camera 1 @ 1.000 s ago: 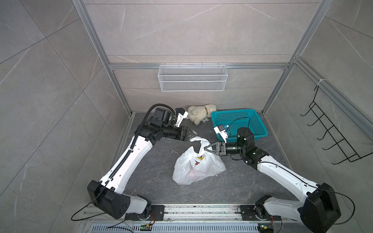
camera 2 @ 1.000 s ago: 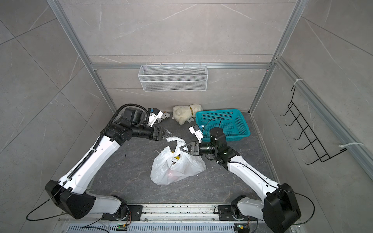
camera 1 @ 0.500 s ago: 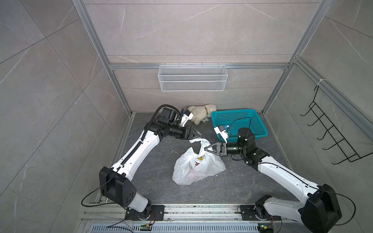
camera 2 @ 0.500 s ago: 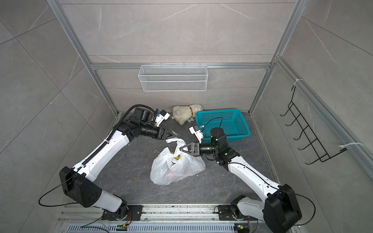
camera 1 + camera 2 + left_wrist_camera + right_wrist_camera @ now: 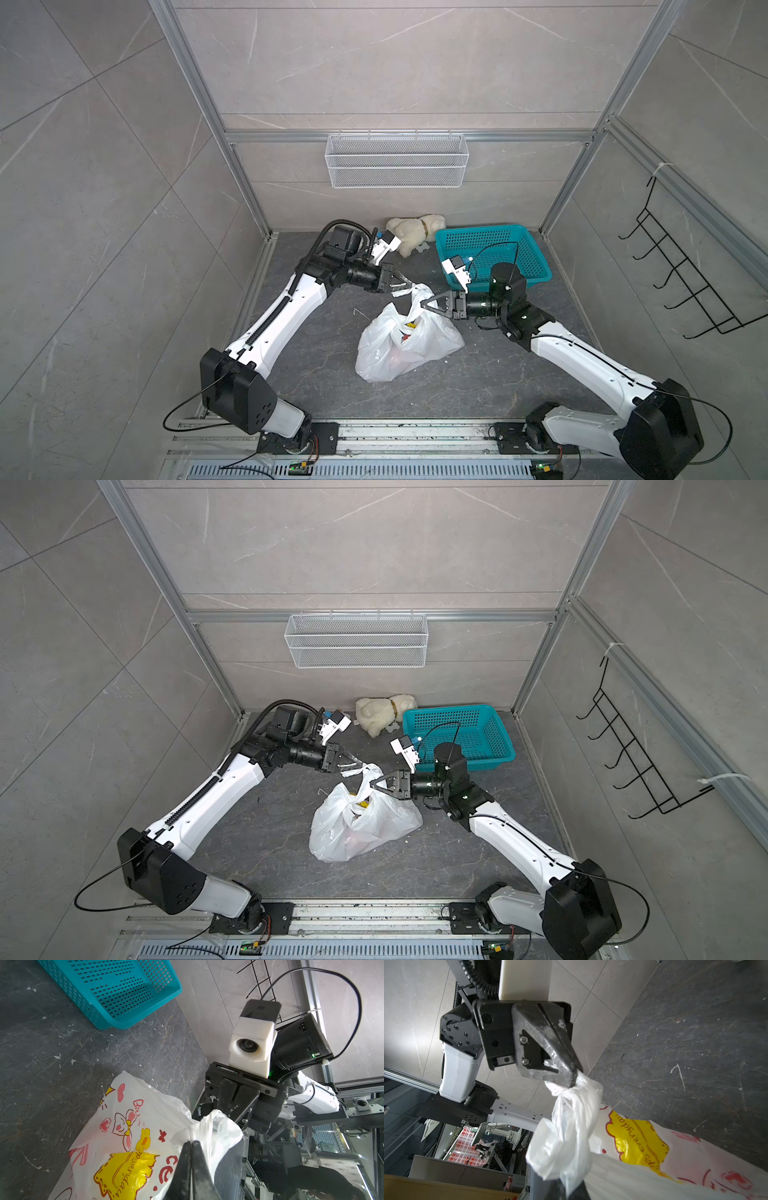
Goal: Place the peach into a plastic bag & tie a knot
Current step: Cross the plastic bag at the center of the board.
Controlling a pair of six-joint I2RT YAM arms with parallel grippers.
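The bag [image 5: 409, 347] lies slumped on the dark floor in the lower centre of both top views, with its neck drawn up toward the middle of the frame. The left wrist view shows its print [image 5: 128, 1136] — a rabbit, a yellow flower and a yellow bubble.

The left gripper [image 5: 408, 286] reaches in from the left of the frame, just above the bag. Its jaws are pressed together on a white handle [image 5: 415, 291]. In the right wrist view, left of centre, the plastic bunches out from its tips [image 5: 574, 1079].

The right gripper [image 5: 424, 306] comes in from the right, tip to tip with the left one and slightly lower in the frame. It too is pinched tight on the gathered plastic at the neck. In the left wrist view, right of centre, its dark fingers [image 5: 239, 1101] meet just above the crumpled white film. Between the two grippers the plastic twists into a rope; I cannot tell whether it is tied.

A teal basket [image 5: 478, 230] stands right of centre — behind the right gripper. A cream plush toy [image 5: 411, 237] lies just left of it, against the back wall.
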